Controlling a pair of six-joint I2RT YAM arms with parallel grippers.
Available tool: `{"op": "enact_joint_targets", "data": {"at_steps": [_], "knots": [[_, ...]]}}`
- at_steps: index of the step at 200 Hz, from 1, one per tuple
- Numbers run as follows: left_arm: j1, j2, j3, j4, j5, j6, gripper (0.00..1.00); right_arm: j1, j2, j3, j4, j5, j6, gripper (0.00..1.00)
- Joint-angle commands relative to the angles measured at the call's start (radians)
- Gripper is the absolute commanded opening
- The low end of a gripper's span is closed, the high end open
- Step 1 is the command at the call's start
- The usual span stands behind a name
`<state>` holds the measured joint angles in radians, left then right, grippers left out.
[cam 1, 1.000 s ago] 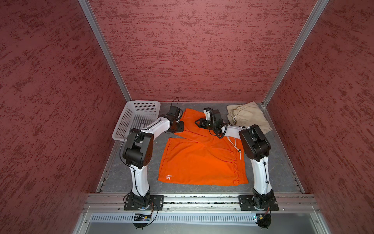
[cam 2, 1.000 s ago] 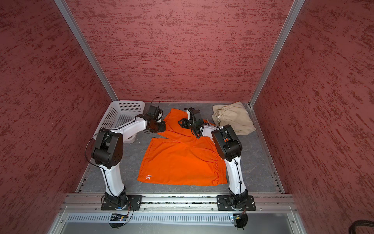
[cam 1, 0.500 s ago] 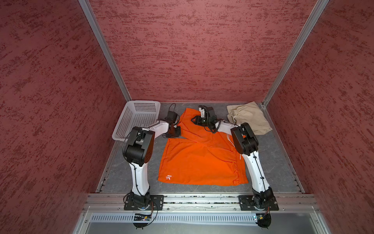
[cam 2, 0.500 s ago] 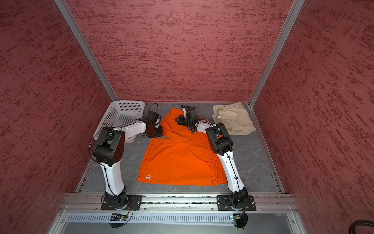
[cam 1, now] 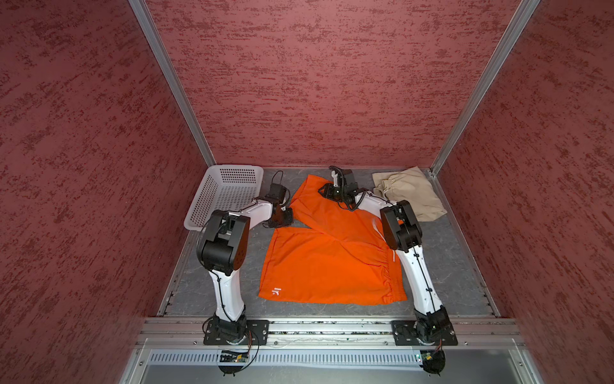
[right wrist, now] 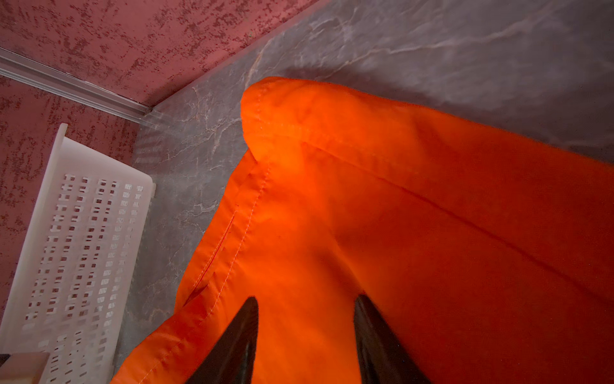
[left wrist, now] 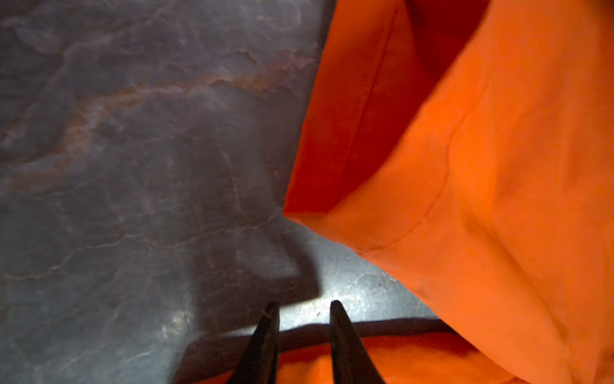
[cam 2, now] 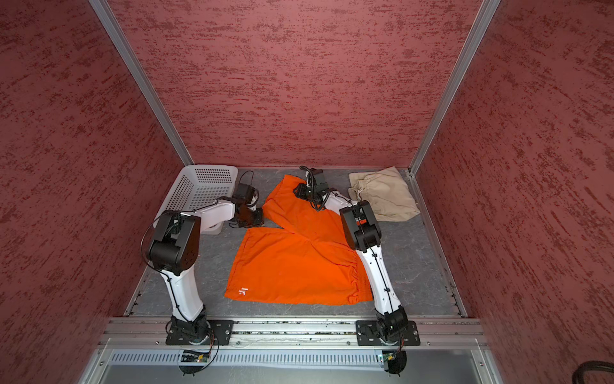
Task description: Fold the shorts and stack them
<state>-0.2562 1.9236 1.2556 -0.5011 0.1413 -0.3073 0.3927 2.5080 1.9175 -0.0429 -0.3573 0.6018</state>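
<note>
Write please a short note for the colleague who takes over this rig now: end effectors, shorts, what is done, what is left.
The left end effector is open and empty, over bare table beside the far leg of the orange shorts.
The right end effector is open over that far leg, pinching nothing.
The orange shorts lie spread mid-table, far leg askew, not folded.
The beige shorts lie folded in the far right corner, away from both arms.
Done: beige pair folded, no stack yet.
Left: fold the orange pair, then stack both.
</note>
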Motion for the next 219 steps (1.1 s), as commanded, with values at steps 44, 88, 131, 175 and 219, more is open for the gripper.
{"op": "enact_joint_targets", "data": {"at_steps": [44, 88, 131, 175, 219], "knots": [[0.005, -0.082, 0.123, 0.016, 0.011, 0.009, 0.31, -0.002, -0.017, -0.018, -0.039, 0.016, -0.007, 0.49], [-0.003, 0.037, 0.223, -0.006, 0.025, 0.019, 0.30, -0.001, -0.011, -0.018, -0.043, 0.017, -0.004, 0.49], [-0.005, 0.135, 0.247, -0.031, 0.019, 0.036, 0.25, -0.002, -0.006, -0.009, -0.062, 0.046, -0.003, 0.49], [-0.003, 0.160, 0.184, -0.045, -0.017, 0.045, 0.21, -0.009, 0.014, 0.037, -0.115, 0.084, -0.009, 0.49], [-0.002, 0.099, 0.084, -0.058, -0.071, 0.058, 0.21, -0.027, 0.050, 0.104, -0.192, 0.124, -0.008, 0.49]]}}
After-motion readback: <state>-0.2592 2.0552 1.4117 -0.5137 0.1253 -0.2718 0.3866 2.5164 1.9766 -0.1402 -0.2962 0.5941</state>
